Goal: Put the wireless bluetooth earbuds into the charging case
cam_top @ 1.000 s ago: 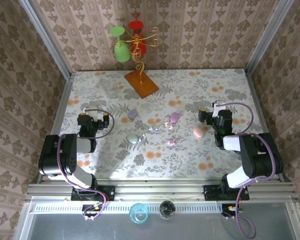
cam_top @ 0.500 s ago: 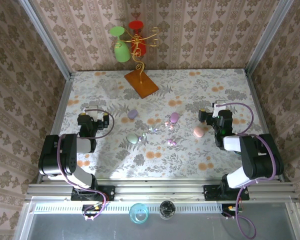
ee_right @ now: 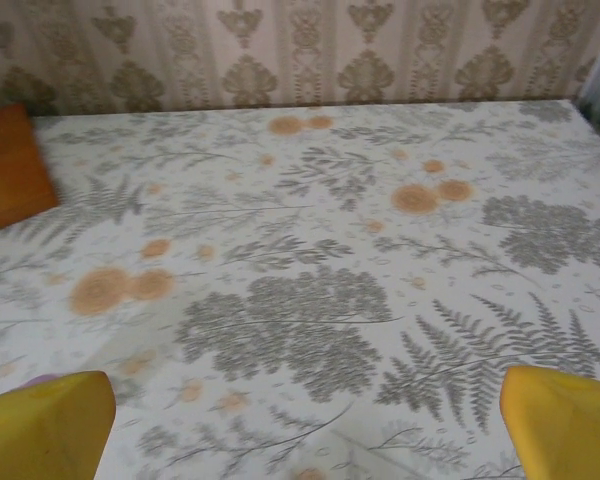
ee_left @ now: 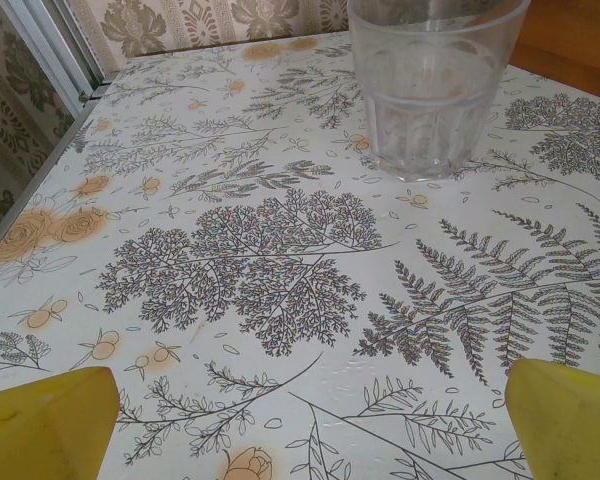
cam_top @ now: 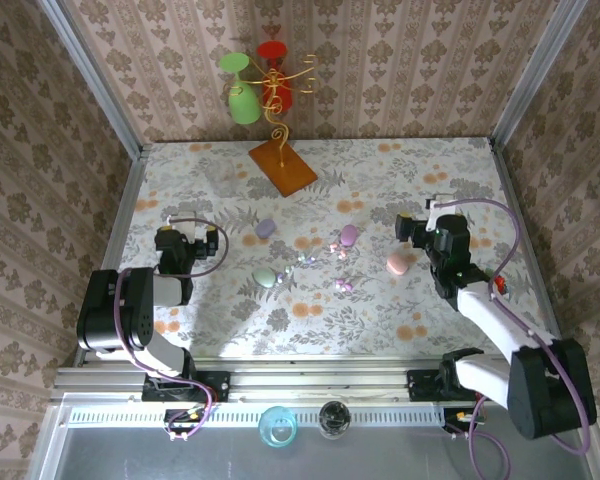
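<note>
Left gripper (ee_left: 305, 430) sits low over the floral counter (ee_left: 260, 260). Its yellow fingers are spread wide with nothing between them, and a clear tumbler (ee_left: 435, 85) stands at the upper right of its wrist view. Right gripper (ee_right: 302, 425) is gaping too, and empty. In the overhead view it sits near the pink case (cam_top: 398, 263), to that case's upper right. The wireless bluetooth earbuds (cam_top: 342, 285) lie loose on the counter mid-frame, scattered between the green case (cam_top: 265, 276) and the lilac case (cam_top: 349, 235).
</note>
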Available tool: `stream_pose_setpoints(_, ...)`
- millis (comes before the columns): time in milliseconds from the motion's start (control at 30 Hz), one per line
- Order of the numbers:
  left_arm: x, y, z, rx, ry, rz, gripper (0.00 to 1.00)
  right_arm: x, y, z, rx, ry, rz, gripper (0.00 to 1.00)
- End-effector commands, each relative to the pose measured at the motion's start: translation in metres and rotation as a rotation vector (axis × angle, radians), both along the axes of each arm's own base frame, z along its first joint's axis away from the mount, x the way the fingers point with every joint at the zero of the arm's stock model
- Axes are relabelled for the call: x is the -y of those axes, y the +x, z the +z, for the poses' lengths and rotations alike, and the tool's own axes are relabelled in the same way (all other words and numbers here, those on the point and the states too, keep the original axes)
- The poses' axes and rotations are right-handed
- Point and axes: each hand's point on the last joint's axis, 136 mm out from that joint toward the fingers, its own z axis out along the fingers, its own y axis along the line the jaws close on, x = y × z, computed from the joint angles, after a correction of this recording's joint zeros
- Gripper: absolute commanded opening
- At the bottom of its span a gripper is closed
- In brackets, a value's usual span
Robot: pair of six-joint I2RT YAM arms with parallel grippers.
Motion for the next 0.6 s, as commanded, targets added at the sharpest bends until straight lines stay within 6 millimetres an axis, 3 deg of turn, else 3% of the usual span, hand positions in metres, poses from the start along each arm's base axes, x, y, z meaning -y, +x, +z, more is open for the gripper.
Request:
stream_pose_setpoints(0, 0.003, 0.007, 0.008, 0.021, 0.001, -0.009, 1.00, -0.023, -0.020, -0.008, -0.107, 0.021, 0.056, 1.00)
stream_pose_setpoints(233, 0.003, 0.007, 0.008, 0.022, 0.001, -0.009, 1.00, -0.119, -0.051, -0.001, -0.151, 0.038, 0.372, 1.00)
stream_pose_setpoints(367, 0.003, 0.007, 0.009, 0.024, 0.001, -0.008, 1.00, -0.176, -0.059, -0.002, -0.197, 0.035, 0.517, 1.00)
stream_pose_setpoints(567, 0.003, 0.007, 0.008, 0.022, 0.001, -0.009, 1.00, -0.264, -0.060, -0.026, -0.299, -0.036, 0.693, 1.00)
